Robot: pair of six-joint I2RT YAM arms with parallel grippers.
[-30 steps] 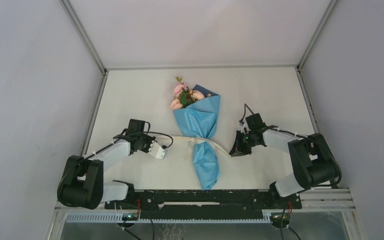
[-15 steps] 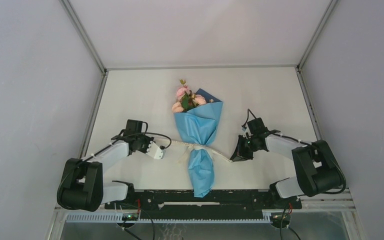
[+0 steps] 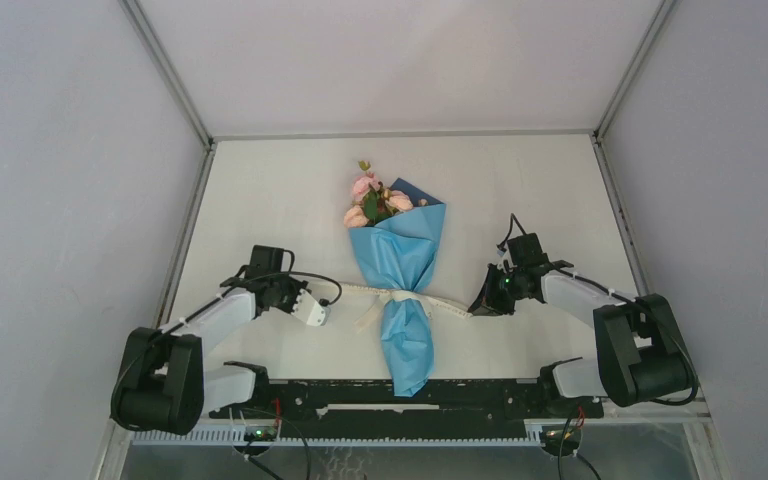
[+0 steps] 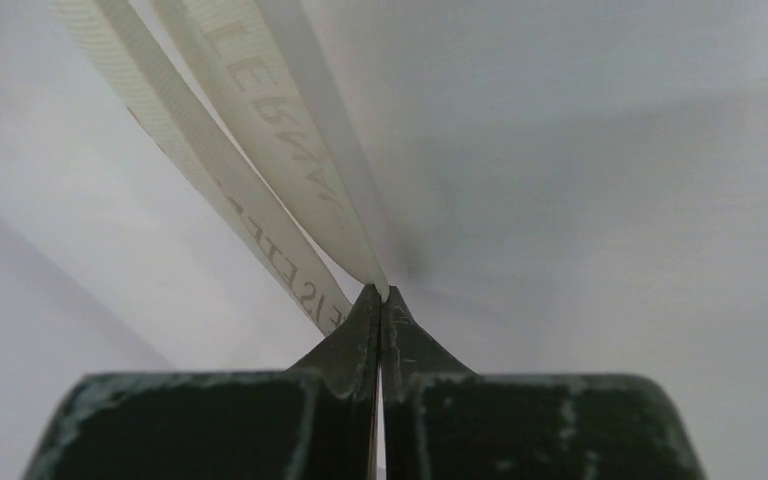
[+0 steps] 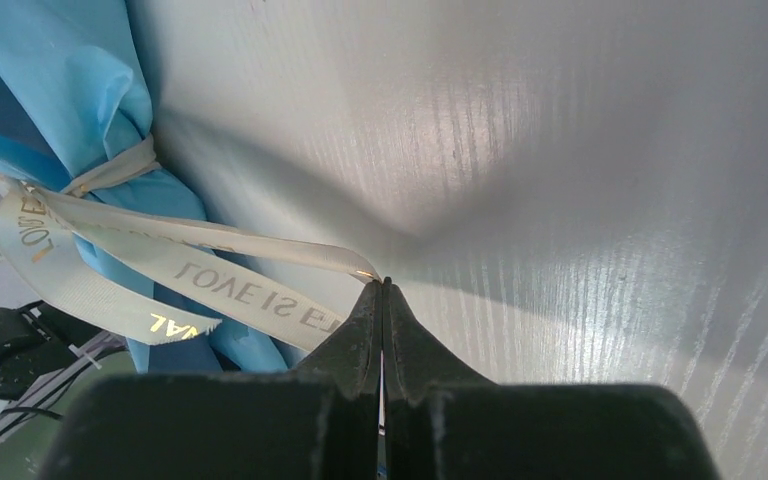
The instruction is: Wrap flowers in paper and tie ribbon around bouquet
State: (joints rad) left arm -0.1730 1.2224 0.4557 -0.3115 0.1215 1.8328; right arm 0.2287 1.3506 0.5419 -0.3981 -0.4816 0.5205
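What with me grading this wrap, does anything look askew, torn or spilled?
Nothing stands out: the slim blue paper bouquet lies intact, cream-white fabric ribbon cinched round its waist, both ends pinched in shut jaws.

Overhead view from behind; both wrist views close on the shared ribbon (image 5: 250,290).

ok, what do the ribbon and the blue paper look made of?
ribbon: woven fabric by its fine ribbed weave, cream, matte, with gold-looking printed lettering. paper: thin, matte blue sheet that gathers in soft creases where tied; possibly tissue or nonwoven.
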